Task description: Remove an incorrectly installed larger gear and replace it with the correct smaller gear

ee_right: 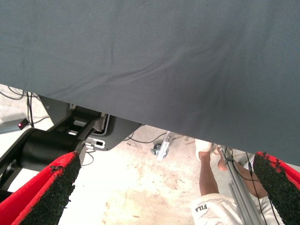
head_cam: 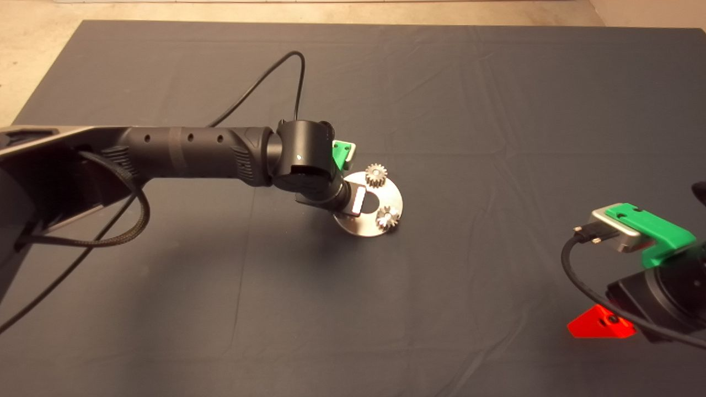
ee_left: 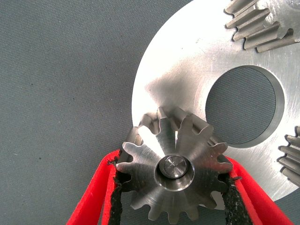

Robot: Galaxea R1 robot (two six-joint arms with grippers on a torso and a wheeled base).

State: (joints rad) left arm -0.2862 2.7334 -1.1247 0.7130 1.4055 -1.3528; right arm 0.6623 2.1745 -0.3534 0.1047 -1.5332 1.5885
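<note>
the left gripper (ee_left: 173, 187) has its red fingers (ee_left: 96, 192) clamped on a dull grey metal gear (ee_left: 174, 166) seated on a pin at the near-left of a round silver plate (head_cam: 389, 194) mid-desk. the bright star-toothed larger gear (head_cam: 388, 217) sits on the plate, apparently not yet removed. the right gripper (ee_right: 164, 197) waits near right, fingers apart.

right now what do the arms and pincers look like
Both arms are black. The left arm is a ribbed tube with small holes and a braided black cable. The left pincer has red fingers with black pads. The right pincer matches it; a green bracket holds its silver camera.
</note>
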